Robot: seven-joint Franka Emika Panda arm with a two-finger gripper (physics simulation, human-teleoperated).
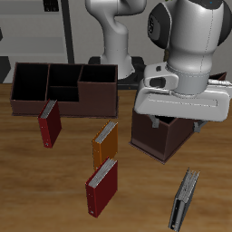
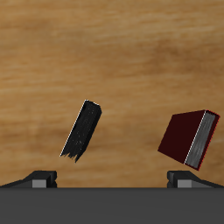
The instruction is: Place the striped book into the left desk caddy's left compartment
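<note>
The striped book [image 1: 185,199] stands untouched near the table's front edge, ahead of the wide-open, empty gripper [image 2: 112,179]. The jaws should be centred astride its thin spine [image 2: 81,131] before being lowered and closed.

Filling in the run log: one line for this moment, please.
stage: approach | end effector: open, empty | striped book: on table near front edge, ungrasped | right desk caddy: partly behind arm

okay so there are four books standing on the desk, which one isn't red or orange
The striped book: thin, grey, finely striped, standing nearest the table's front edge. The two dark red books and the orange book stand apart from it.
</note>
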